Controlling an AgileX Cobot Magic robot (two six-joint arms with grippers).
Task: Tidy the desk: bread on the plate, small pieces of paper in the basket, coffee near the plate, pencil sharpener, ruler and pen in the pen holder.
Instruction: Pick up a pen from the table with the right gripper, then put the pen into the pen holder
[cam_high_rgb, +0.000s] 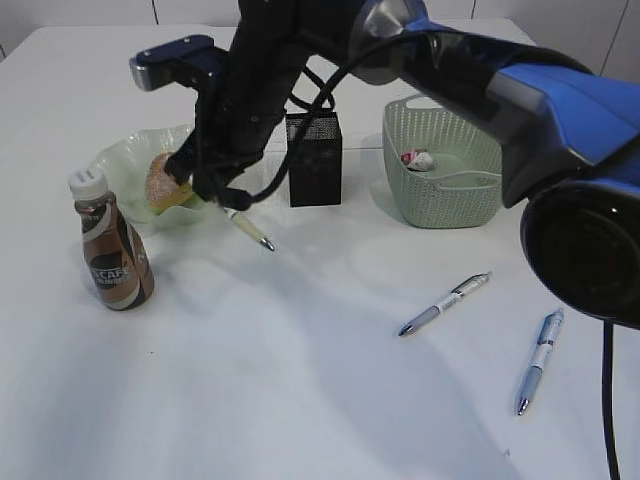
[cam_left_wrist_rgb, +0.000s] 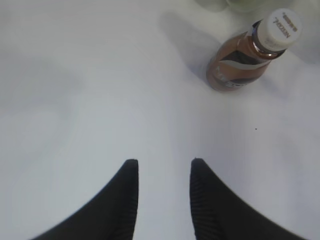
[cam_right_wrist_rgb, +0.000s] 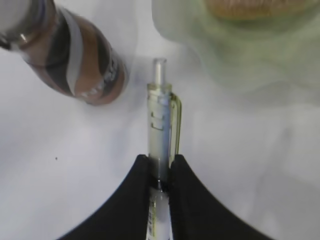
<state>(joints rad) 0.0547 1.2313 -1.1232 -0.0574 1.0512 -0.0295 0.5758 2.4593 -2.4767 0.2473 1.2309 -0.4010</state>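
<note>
Right pincer (cam_right_wrist_rgb: 159, 175) carries a pen (cam_right_wrist_rgb: 161, 125) above the worktop (cam_high_rgb: 300, 380), near the plate (cam_high_rgb: 125, 160).
The pen is clamped just below the clip, likely so it can be tipped into the holder (cam_high_rgb: 314, 158) just beside. The left pincer (cam_left_wrist_rgb: 162, 172) hangs part open and empty. Bread (cam_high_rgb: 162, 182) already sits in the plate, coffee (cam_high_rgb: 112, 252) stands close by, paper (cam_high_rgb: 417, 159) lies in the basket (cam_high_rgb: 445, 200); two pens (cam_high_rgb: 444, 302) lie loose.
</note>
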